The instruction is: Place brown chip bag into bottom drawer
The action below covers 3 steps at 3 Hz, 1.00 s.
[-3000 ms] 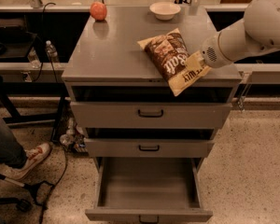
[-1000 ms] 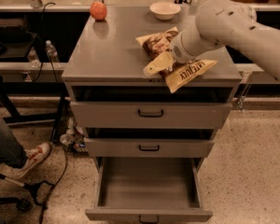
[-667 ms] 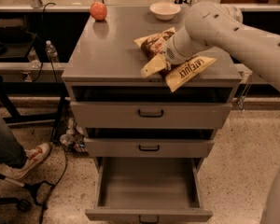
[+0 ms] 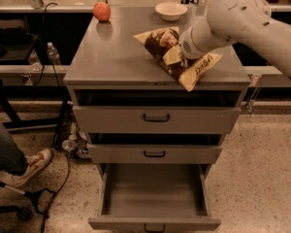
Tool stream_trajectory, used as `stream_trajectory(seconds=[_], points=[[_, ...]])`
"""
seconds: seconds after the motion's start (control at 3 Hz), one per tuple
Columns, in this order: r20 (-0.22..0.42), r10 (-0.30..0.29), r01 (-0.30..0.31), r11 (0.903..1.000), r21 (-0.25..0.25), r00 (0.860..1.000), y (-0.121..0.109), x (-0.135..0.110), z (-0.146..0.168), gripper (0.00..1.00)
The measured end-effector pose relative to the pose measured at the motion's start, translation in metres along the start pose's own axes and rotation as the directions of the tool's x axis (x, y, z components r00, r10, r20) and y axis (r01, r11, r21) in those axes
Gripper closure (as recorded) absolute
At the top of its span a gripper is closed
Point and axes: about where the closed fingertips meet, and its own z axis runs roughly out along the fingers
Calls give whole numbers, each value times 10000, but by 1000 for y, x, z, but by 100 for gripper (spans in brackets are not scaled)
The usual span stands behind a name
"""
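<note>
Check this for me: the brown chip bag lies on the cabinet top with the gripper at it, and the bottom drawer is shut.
One thing is wrong: the bottom drawer is not shut; the camera view shows it pulled out. The rest holds: the brown chip bag lies on the cabinet top, with the gripper at it.

Crinkly brown chip bag lying flat on the right half of the grey surface, set diagonally. One cream-yellow end toward the back left, the other (printed with dark lettering) reaching the front edge. Dark brown middle, partly hidden under the end effector positioned right over it. Bottom drawer pulled well out below, deep and grey inside, with a small dark handle on its wide front.
</note>
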Motion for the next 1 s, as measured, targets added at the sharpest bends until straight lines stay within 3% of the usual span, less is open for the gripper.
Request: stream_trajectory(seconds=[0.33, 0.67, 1.0], points=[[403, 35, -44, 9997, 226, 9992, -7, 5, -36, 92], [677, -30, -9, 9984, 569, 9977, -15, 17, -76, 100], [677, -30, -8, 9984, 568, 9977, -15, 17, -76, 100]])
